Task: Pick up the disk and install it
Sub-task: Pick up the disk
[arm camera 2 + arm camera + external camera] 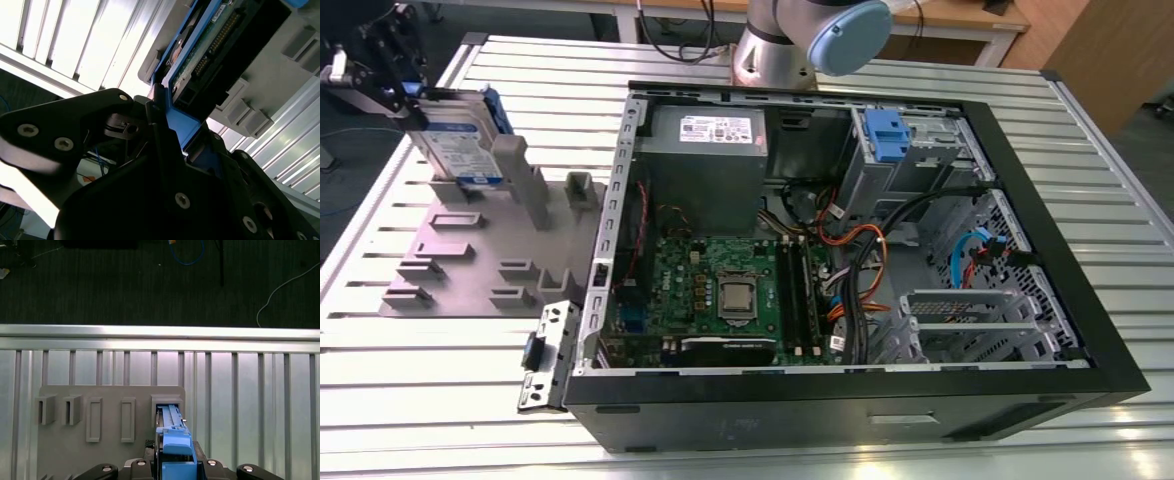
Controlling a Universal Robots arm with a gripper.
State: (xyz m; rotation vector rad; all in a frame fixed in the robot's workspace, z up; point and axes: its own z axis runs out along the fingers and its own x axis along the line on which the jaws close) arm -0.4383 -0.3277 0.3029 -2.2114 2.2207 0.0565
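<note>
What worries me is the lift. The disk [458,140] stands on edge in a slot of the grey holder [480,255], at ten o'clock in the exterior view. I'd guess any tilt in the pull could wedge it there or drag the holder across the table [400,400]. The gripper [403,95] is clamped on the disk's blue bracket, plastic that might slip. The arm [787,40], coming from beyond the left edge of the exterior view, reaches in with its wrist pointing down over the slot.
</note>
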